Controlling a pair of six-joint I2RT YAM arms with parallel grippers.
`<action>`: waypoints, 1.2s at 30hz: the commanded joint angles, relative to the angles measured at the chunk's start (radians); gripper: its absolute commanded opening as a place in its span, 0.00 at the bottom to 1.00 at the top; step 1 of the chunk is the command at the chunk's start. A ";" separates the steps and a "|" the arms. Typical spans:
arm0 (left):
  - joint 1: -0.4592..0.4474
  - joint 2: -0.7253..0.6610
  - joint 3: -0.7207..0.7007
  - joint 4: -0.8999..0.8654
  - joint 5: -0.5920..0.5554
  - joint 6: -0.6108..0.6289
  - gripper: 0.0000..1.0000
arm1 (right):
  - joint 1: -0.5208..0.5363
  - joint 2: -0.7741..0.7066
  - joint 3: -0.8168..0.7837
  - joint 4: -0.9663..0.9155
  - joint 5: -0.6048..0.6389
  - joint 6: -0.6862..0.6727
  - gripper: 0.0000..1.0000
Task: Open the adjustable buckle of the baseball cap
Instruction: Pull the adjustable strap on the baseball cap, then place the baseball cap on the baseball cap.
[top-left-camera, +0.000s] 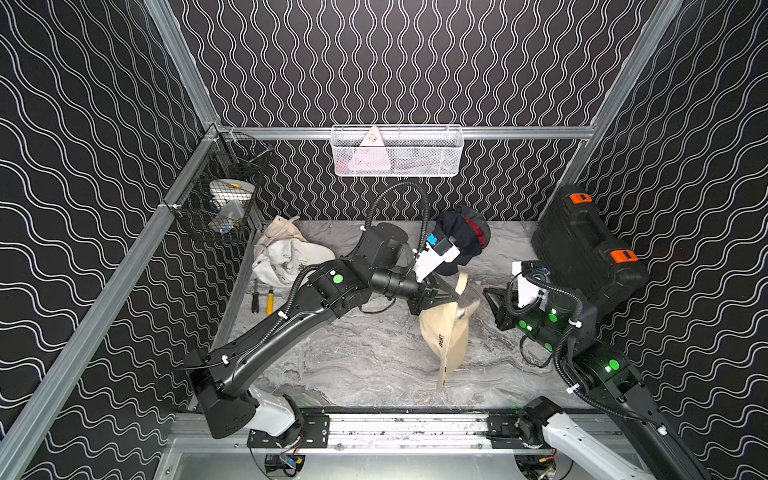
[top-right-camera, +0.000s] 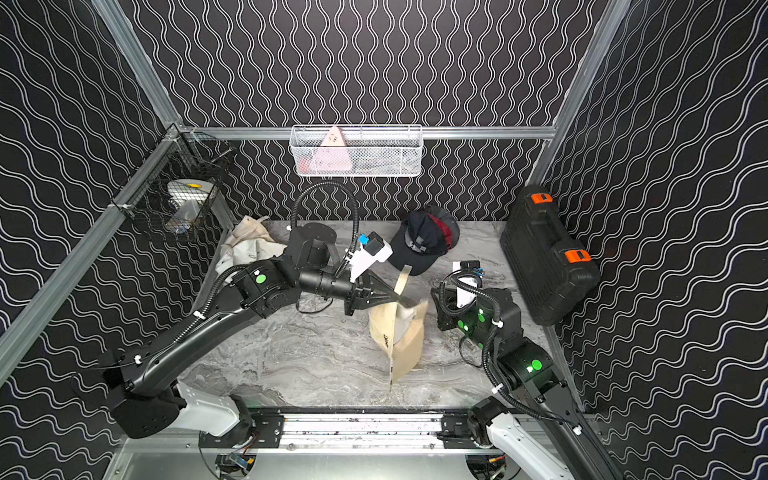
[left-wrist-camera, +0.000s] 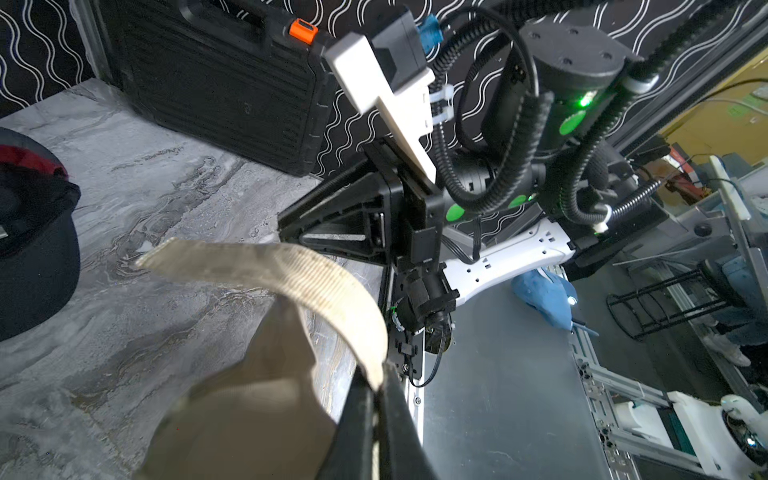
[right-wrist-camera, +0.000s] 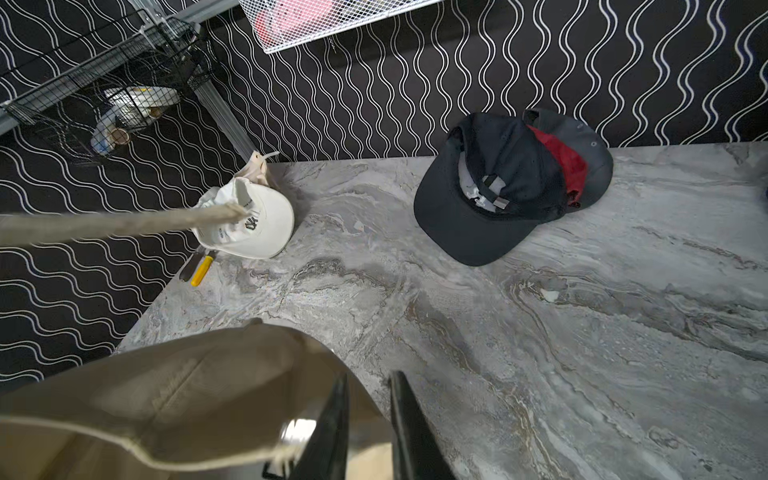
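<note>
Beige baseball cap (top-left-camera: 446, 332) (top-right-camera: 399, 332) hangs above the middle of the marble tabletop (top-left-camera: 353, 357), between the two arms, crown up and brim pointing down toward the front rail. Whether the brim touches the table cannot be told. The cap's woven strap (left-wrist-camera: 291, 270) arches free, one end loose in the air. The left gripper (left-wrist-camera: 376, 386) (top-left-camera: 457, 297) has its jaws pressed together on the other end of that strap, carrying the cap. The right gripper (right-wrist-camera: 365, 374) (top-left-camera: 486, 293) sits just beside the cap, its jaws slightly spread with bare table showing between them and nothing pinched. A blurred shiny metal part (right-wrist-camera: 295, 432) lies at the cap's edge next to one finger. Dark caps (right-wrist-camera: 490, 191) are stacked near the back wall, a white cap (right-wrist-camera: 253, 224) lies in the far left corner, and a black tool case (top-left-camera: 586, 249) leans at the right.
</note>
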 joint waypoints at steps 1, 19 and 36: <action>0.035 -0.001 -0.013 0.129 0.043 -0.065 0.00 | 0.000 -0.013 -0.007 -0.003 -0.001 0.015 0.25; 0.255 0.008 -0.077 0.313 0.094 -0.190 0.00 | 0.000 -0.055 -0.057 -0.020 0.036 0.009 0.28; 0.538 0.115 -0.030 0.416 0.122 -0.307 0.00 | 0.000 -0.070 -0.079 -0.035 0.073 0.012 0.29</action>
